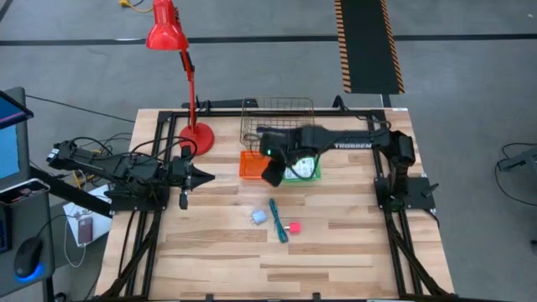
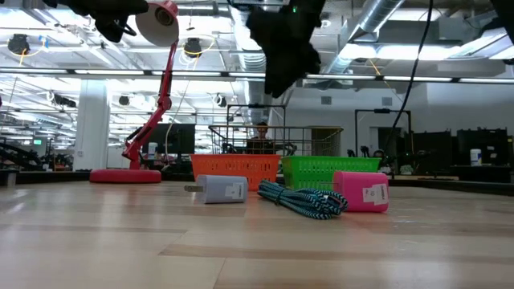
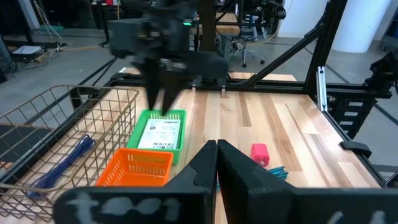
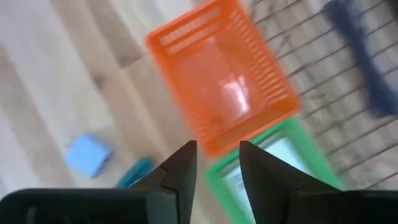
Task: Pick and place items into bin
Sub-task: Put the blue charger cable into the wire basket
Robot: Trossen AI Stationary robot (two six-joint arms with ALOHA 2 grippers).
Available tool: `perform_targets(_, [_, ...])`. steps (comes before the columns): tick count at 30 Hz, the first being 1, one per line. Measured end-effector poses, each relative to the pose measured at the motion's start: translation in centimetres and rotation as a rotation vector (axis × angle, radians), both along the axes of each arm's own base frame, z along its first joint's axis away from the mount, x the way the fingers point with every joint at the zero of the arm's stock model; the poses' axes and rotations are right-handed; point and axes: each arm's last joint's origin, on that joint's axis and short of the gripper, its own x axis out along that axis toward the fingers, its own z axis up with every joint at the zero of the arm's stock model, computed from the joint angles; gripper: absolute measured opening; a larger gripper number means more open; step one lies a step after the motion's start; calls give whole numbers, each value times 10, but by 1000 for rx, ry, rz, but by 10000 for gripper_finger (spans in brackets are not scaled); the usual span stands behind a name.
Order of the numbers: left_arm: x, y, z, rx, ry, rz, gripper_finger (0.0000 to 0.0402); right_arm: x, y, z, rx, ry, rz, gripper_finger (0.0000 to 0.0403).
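Observation:
My right gripper [image 1: 273, 174] [image 4: 217, 149] hangs open and empty above the orange basket [image 1: 251, 164] [image 4: 217, 81] and the green basket [image 1: 304, 170] [image 3: 180, 115]. A white printed card pack [image 3: 160, 134] lies flat in the green basket. On the bare wood nearer the front lie a pale blue lump [image 1: 258, 216] [image 2: 221, 189], a teal striped cord-like bundle [image 1: 278, 221] [image 2: 305, 199] and a pink block [image 1: 294, 226] [image 2: 361, 191]. My left gripper [image 1: 208, 177] [image 3: 216, 149] waits shut at the table's left, level, pointing toward the baskets.
A wire basket [image 1: 277, 120] [image 3: 74, 124] stands behind the two plastic baskets and holds a blue item [image 3: 68, 162]. A red desk lamp [image 1: 195, 134] stands at the far left corner. A black frame [image 1: 168, 151] runs round the table's edges. Open wood lies toward the near edge.

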Motion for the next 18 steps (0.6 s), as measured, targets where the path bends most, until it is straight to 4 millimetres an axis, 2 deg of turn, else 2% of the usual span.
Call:
perform_targets(8, [0,0,-1,-60,2,10,0,1,60,-2,46,-18,-35,169])
perform_targets(15, [-2,0,-8,-32,83,11,0,-1,84,-2,91,-40,-145,203])
perform_targets(18, [-2,1,-10,-84,99,24,0,4,93,-12,88,-32,-190,204])
